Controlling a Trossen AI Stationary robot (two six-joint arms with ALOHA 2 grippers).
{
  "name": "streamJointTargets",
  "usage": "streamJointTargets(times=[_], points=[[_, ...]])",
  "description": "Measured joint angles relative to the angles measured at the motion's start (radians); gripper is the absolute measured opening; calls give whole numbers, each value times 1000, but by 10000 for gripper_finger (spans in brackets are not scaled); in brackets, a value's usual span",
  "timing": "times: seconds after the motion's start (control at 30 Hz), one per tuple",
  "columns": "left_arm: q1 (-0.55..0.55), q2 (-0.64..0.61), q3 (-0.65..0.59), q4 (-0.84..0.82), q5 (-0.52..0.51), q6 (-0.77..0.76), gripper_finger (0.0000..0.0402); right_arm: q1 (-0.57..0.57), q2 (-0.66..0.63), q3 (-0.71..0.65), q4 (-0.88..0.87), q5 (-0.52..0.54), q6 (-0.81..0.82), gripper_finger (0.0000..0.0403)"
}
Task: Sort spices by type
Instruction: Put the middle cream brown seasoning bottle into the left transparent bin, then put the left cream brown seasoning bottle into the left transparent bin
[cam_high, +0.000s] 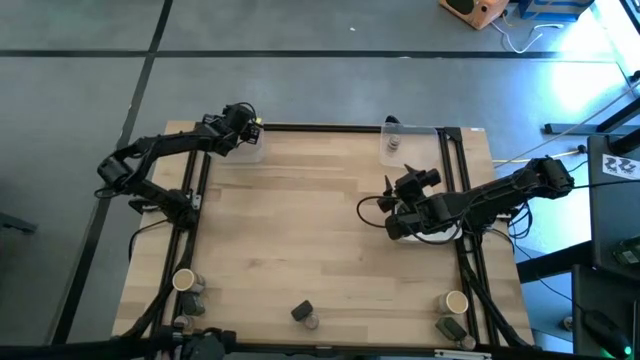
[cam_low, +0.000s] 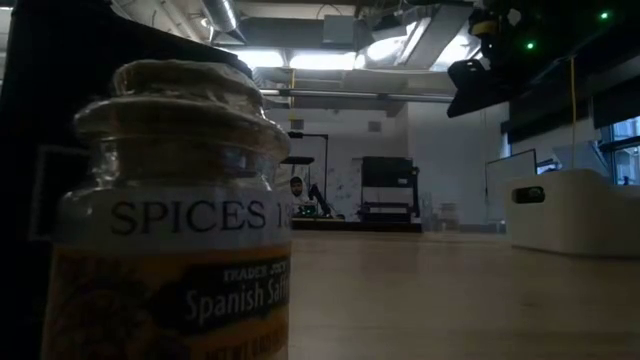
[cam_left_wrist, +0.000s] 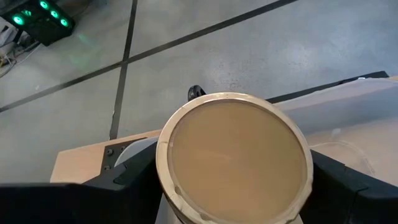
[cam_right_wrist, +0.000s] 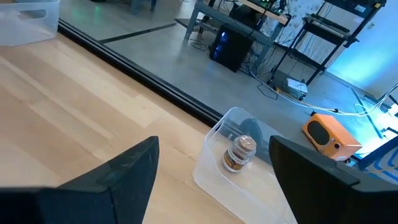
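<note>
One jar (cam_low: 170, 220) fills low view, label "SPICES", "Spanish Saff…" | left pincer (cam_left_wrist: 233, 186) grips tan cylinder (cam_left_wrist: 233, 158), counter (cam_high: 300, 230) 11 o'clock | right pincer (cam_right_wrist: 211, 168) open, 3 o'clock

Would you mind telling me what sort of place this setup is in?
Most likely a robotics lab or workshop: a wooden table on a black frame, a bare concrete floor, and equipment racks with trailing cables.

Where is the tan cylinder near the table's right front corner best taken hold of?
On the round side wall of the tan cylinder, coming straight down from above. It appears to stand upright, pale top up, and a dark pack lies close beside it, so close across the two sides away from that pack.
</note>
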Motion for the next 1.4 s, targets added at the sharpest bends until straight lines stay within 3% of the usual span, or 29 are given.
streamJointTargets(times=[0.17, 0.87, 1.4], points=[[0, 0, 0, -1, -50, -19, 277, 0, 0, 0, 0, -22, -1, 303], [-13, -12, 9, -38, -57, 75, 297, 0, 0, 0, -5, -26, -5, 303], [-11, -105, 42, -86, -51, 131, 297, 0, 0, 0, -6, -25, -5, 303]])
